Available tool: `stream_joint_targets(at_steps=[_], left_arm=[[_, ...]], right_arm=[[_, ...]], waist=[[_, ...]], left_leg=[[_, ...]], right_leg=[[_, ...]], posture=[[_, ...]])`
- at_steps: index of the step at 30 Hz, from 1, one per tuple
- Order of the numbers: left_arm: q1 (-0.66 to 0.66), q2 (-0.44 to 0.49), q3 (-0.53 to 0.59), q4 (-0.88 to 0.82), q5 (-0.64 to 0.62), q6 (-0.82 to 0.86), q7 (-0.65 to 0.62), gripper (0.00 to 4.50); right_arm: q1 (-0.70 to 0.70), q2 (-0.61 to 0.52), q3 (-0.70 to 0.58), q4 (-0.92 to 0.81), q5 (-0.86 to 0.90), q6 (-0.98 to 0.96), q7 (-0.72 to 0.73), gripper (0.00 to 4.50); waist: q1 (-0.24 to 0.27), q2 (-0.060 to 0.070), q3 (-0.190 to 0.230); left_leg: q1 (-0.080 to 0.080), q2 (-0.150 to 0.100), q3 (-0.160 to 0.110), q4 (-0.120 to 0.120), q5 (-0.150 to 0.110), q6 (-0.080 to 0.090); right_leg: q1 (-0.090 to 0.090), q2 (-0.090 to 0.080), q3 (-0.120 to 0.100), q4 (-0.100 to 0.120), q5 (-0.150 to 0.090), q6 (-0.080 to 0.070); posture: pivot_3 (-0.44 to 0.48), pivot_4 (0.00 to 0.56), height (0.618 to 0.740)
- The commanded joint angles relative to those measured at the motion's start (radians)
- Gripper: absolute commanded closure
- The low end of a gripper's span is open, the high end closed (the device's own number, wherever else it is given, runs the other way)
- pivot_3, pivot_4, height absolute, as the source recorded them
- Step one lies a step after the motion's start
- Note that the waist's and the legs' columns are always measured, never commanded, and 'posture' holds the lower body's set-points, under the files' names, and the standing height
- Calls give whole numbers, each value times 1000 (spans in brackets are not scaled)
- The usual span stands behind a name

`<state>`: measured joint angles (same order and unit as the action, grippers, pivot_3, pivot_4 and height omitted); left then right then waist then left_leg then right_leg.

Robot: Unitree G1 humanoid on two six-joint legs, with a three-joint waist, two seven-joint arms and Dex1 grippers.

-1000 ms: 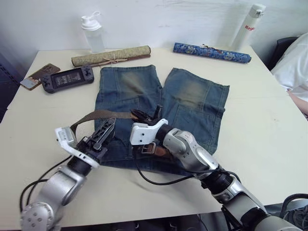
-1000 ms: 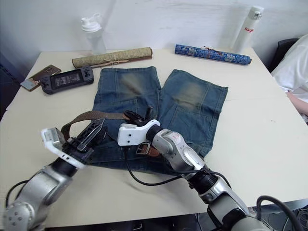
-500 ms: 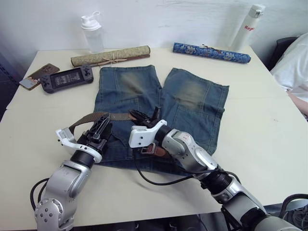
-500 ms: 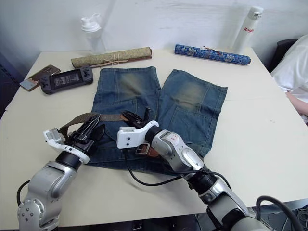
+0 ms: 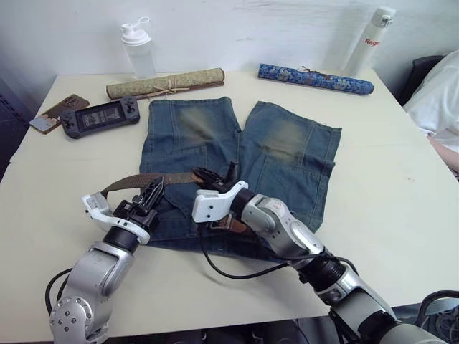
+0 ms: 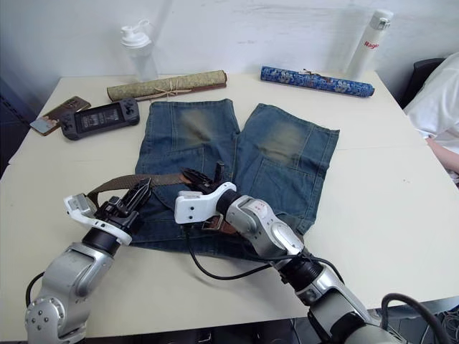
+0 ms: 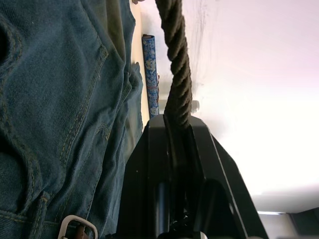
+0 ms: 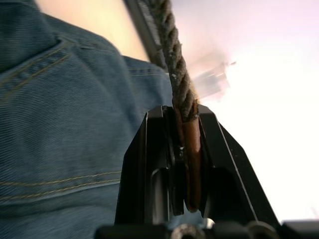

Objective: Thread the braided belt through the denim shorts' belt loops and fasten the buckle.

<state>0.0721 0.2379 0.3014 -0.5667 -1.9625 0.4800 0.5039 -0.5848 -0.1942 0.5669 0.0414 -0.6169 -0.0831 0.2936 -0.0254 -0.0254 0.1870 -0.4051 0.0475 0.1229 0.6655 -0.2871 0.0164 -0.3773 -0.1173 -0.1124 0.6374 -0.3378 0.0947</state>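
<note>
While over denim shorts [image 5: 215, 154], L [image 5: 153, 192] & R jaws [image 5: 215, 176] both clamped on braided belt [image 5: 136, 180].

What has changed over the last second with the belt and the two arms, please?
The left end effector has lowered toward the denim shorts, bringing the braided belt down flatter. The left end effector has closed on the belt, and the right end effector remains shut on it; the shorts haven't moved.

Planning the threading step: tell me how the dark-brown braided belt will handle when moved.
The dark-brown braided belt is probably floppy: it bows to the left of the left claw. Its woven texture likely grips well. It seems light, hanging above the faded blue denim shorts.
</note>
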Motion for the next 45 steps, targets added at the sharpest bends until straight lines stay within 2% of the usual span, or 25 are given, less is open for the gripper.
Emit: stream_joint_targets(at_steps=[1, 2, 3, 7, 9, 10, 11, 13, 15, 18, 21, 24, 27, 34, 45], left_arm=[[-36, 8, 5, -11, -10, 8, -22, 4495], [-42, 15, 5, -12, -10, 15, -31, 4500], [-45, 30, 1, -14, -10, 26, -32, 4500], [-50, 43, 4, -23, -10, 29, -23, 4500], [-48, 58, 21, -20, -10, 34, -27, 4500], [-44, 65, 36, -17, -10, 37, -33, 4500], [-40, 70, 46, -16, -10, 39, -36, 4500], [-12, 107, 90, -7, -10, 73, -81, 4500], [51, 168, 127, 3, -10, 143, -169, 4500], [171, 245, 171, 28, -10, 238, -314, 4500], [272, 334, 183, 71, 30, 303, -415, 4500], [282, 359, 158, 97, 120, 295, -456, 4500], [252, 341, 148, 130, 212, 257, -460, 4500], [233, 313, 149, 139, 250, 235, -449, 4500], [237, 379, 222, 128, 258, 250, -473, 4500]], right_arm=[[17, 29, -49, -59, 62, 18, 20, 4014], [21, 33, -62, -66, 69, 25, 20, 3508], [27, 37, -77, -78, 101, 35, 43, 3263], [52, 28, -141, -149, 236, 105, 151, 1371], [74, 12, -181, -205, 316, 167, 222, 184], [93, -5, -207, -250, 375, 211, 272, 78], [106, -18, -223, -284, 416, 243, 308, 78], [149, -88, -288, -417, 595, 432, 455, 78], [172, -173, -364, -538, 789, 621, 579, 78], [151, -213, -497, -609, 1034, 842, 616, 78], [132, -262, -555, -626, 1148, 946, 629, 78], [121, -283, -572, -631, 1196, 982, 596, 78], [122, -290, -575, -635, 1220, 994, 558, 78], [146, -291, -580, -665, 1287, 1019, 490, 78], [168, -320, -563, -674, 1349, 1019, 440, 78]], waist=[[0, 0, 0], [0, 0, 0], [-1, 0, 0], [0, 0, 0], [0, 0, 0], [1, 0, 0], [1, 0, 0], [2, 1, 0], [2, 2, 1], [-4, 3, 2], [-3, 4, 2], [2, 6, 3], [4, 6, 3], [-3, 6, 3], [-1, 6, 3]], left_leg=[[0, 0, 0, 0, 0, 0], [0, 0, 0, 0, 0, 0], [0, 0, 0, 0, 0, 0], [0, 0, 0, -1, 0, 0], [0, 0, -1, -2, 0, 0], [0, 0, -1, -2, 0, 0], [0, 0, -1, -2, 0, 0], [0, 0, -1, -2, 0, 0], [-1, 0, -2, -2, -1, 0], [-1, 1, -2, -3, -2, 1], [1, 3, -2, -4, -5, -1], [1, 2, -2, -7, -6, -3], [1, 1, -3, -8, -5, -3], [0, 0, -2, -10, -5, -2], [1, 0, -3, -13, -3, -3]], right_leg=[[0, 0, 0, 0, 0, 0], [0, 0, 0, 0, 0, 0], [0, 0, 0, 0, 0, 0], [0, 0, 0, 0, 0, 0], [0, 0, 0, 0, 0, 0], [0, 0, 0, 0, 0, 0], [0, 0, 0, 0, 0, 0], [0, 0, 0, -1, 0, 0], [1, 0, 0, -1, 0, 0], [0, -3, 0, -4, 0, -1], [0, -6, -2, -4, -2, -4], [-2, -8, -4, -3, -4, -8], [-2, -10, -5, -3, -5, -8], [-2, -12, -6, -6, -4, -7], [-2, -12, -7, -6, -4, -7]], posture=[[0, 150, 717], [0, 150, 717], [0, 150, 717], [0, 150, 717], [0, 150, 717], [0, 150, 717], [0, 150, 717], [0, 150, 717], [0, 150, 717], [0, 150, 717], [0, 150, 717], [0, 150, 717], [0, 150, 717], [0, 150, 717], [0, 150, 717]])
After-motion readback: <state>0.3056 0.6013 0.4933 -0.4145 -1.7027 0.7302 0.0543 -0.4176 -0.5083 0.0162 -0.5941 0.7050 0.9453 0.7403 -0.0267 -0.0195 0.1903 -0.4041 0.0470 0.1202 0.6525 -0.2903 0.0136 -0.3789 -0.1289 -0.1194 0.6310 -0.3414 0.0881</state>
